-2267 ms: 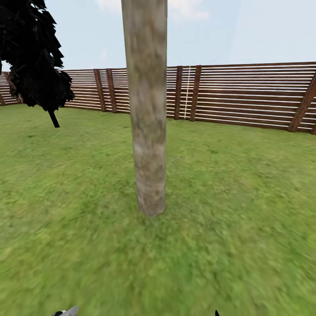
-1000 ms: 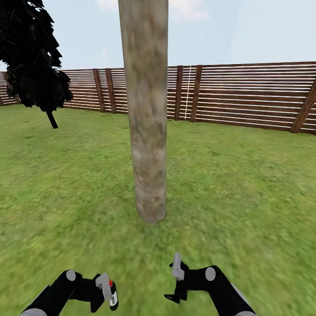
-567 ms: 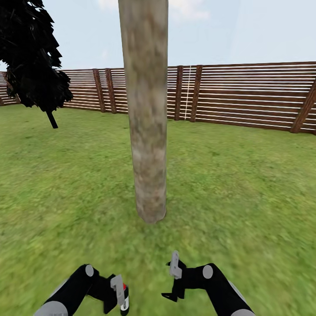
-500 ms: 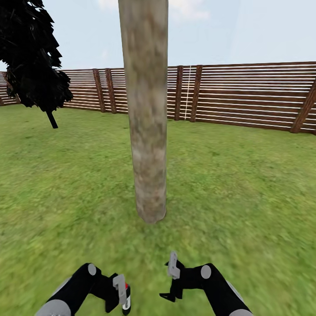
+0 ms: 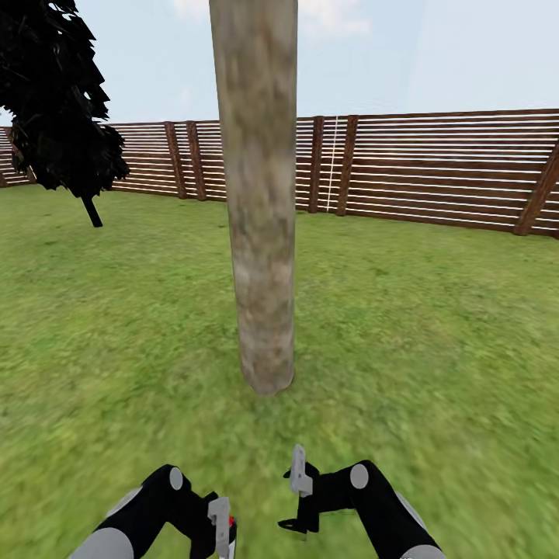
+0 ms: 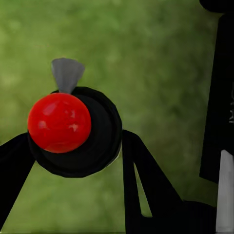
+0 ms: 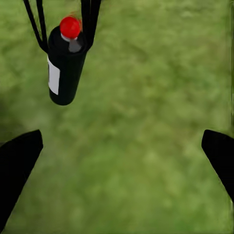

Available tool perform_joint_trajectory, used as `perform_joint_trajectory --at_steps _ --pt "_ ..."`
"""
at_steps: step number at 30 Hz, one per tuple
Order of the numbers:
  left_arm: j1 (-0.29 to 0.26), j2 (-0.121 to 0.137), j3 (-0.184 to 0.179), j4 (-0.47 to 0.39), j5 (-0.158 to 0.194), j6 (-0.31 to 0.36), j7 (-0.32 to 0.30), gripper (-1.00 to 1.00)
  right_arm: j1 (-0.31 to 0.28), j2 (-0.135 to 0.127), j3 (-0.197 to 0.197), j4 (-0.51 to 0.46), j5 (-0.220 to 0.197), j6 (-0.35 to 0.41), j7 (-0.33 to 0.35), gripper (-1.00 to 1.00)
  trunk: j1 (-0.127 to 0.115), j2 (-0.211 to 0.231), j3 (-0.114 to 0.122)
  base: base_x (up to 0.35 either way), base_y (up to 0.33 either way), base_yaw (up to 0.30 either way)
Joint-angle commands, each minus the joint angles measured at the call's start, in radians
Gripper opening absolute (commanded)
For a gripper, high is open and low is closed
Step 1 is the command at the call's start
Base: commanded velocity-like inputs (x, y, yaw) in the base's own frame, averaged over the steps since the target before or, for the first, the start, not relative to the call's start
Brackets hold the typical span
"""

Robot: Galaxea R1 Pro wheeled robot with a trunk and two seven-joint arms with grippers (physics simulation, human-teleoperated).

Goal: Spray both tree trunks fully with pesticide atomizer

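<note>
You are looking across blurry green grass (image 5: 435,326) to a brown slatted fence (image 5: 450,167) under pale, hazy sky (image 5: 435,54). A dark ragged tree (image 5: 58,101) stands far left, near that fence.

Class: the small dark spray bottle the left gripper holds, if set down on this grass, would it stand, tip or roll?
The pesticide atomizer looks slim and cylindrical, so it would probably tip on uneven grass, then roll. It appears rigid; its smooth sides might slip in the left gripper.

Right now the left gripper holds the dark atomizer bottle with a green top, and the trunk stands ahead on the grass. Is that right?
Not quite: the top is red, not green, as the left wrist view shows. The rest holds: the left gripper holds the dark atomizer bottle, and the trunk stands ahead on the grass.
</note>
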Motion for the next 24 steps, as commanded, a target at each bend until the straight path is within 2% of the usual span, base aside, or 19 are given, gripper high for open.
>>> perform_joint_trajectory --at_steps 1,9,16,21,24 --pt "0.0 0.0 -0.002 0.001 0.0 0.0 0.0 -1.0 0.0 -0.001 -0.001 -0.01 0.0 0.0 0.0 -1.0 0.0 0.0 0.0 0.0 0.0 0.0" --pt "0.0 -0.002 -0.004 -0.002 0.003 -0.001 0.0 -1.0 0.0 -0.001 -0.001 -0.043 -0.002 0.0 0.009 -1.0 0.0 0.0 0.0 0.0 0.0 0.0" --pt "-0.001 -0.046 -0.004 -0.009 0.003 0.002 0.006 -1.0 0.0 0.002 0.0 -0.043 -0.002 0.0 0.009 -1.0 0.0 0.0 0.0 0.0 0.0 0.0" --pt "-0.006 -0.073 -0.001 -0.01 0.015 0.0 0.018 -1.0 0.0 0.02 0.001 -0.041 -0.002 0.0 0.009 -1.0 0.0 0.0 0.0 0.0 0.0 0.0" --pt "-0.006 -0.084 0.001 -0.01 0.018 0.001 0.056 -1.0 0.0 0.02 0.001 -0.041 -0.003 0.0 0.009 -1.0 0.0 0.0 0.0 0.0 0.0 0.0"
